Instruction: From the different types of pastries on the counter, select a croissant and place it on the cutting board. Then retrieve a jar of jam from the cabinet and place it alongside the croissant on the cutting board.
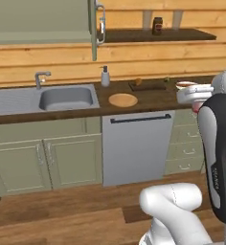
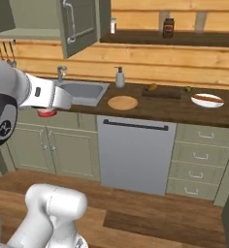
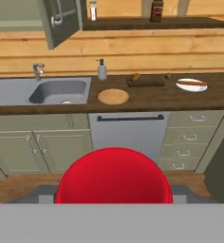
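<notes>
Jam jar held at the gripper, well back from the counter; croissant already on the cutting board.

In the hand view the red lid of the jar of jam sits at 6 o'clock, and the gripper appears to be clamped on it, with the grey fingers showing at either side of the lid. On the dark wood counter, the cutting board lies at about 1 o'clock from the round light-wood plate, with the small golden croissant resting on its left part. The white plate holding the stick-shaped pastry lies at 3 o'clock from the board, well apart.
</notes>
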